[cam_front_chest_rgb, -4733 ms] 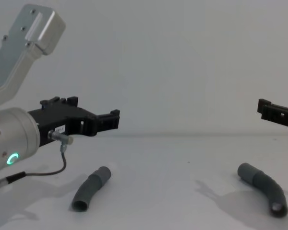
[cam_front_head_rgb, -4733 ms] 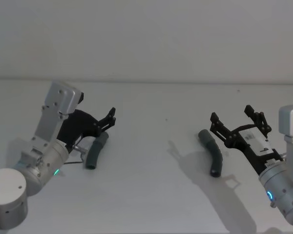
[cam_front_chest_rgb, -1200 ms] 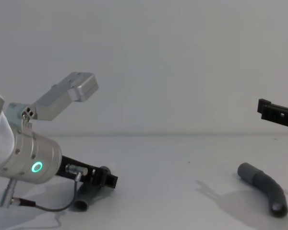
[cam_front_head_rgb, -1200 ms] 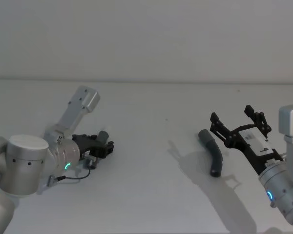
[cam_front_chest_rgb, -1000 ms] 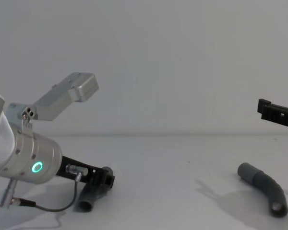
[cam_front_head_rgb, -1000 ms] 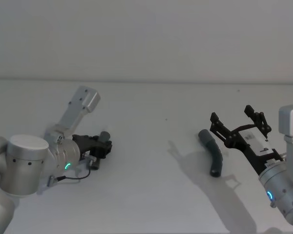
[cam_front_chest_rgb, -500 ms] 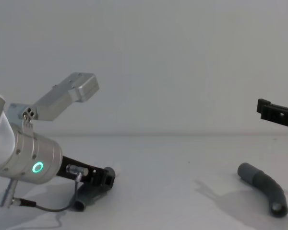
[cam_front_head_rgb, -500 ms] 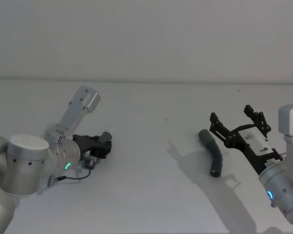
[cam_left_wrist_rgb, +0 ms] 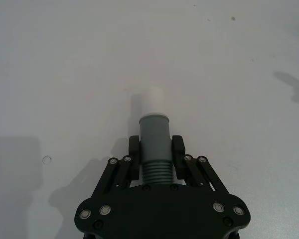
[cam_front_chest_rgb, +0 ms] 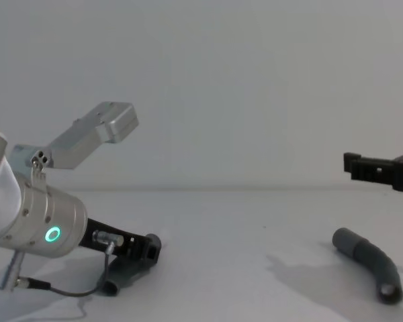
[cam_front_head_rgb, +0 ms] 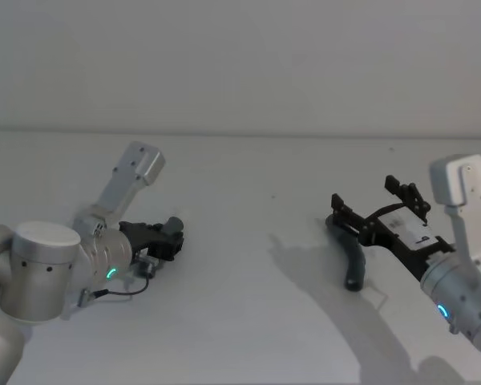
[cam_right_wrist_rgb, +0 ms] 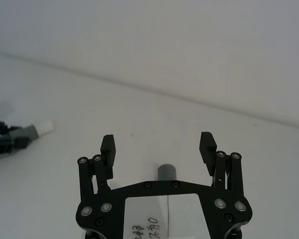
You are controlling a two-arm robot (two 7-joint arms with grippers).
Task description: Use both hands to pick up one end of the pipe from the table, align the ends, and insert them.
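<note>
The pipe lies in two dark grey bent pieces on the white table (cam_front_head_rgb: 248, 313). My left gripper (cam_left_wrist_rgb: 155, 149) is shut on the left piece (cam_left_wrist_rgb: 154, 134), low over the table at the left (cam_front_head_rgb: 170, 238). Its whitish spigot end (cam_left_wrist_rgb: 151, 102) sticks out past the fingers. From the chest, this piece (cam_front_chest_rgb: 124, 276) slants down from the gripper (cam_front_chest_rgb: 150, 247). The right piece (cam_front_head_rgb: 354, 257) lies on the table (cam_front_chest_rgb: 369, 261). My right gripper (cam_front_head_rgb: 366, 195) hangs open above its far end, apart from it. The round grey end (cam_right_wrist_rgb: 167, 172) shows below the spread fingers (cam_right_wrist_rgb: 158, 142).
A thin grey cable (cam_front_chest_rgb: 74, 290) loops from the left wrist to the left gripper. A pale grey wall (cam_front_head_rgb: 240, 64) closes the far side. Bare white surface lies between the two pieces.
My right gripper has moved left and forward, now above the right piece. The left gripper, which came down and shut on the left piece earlier, has stayed put over the last half second.
</note>
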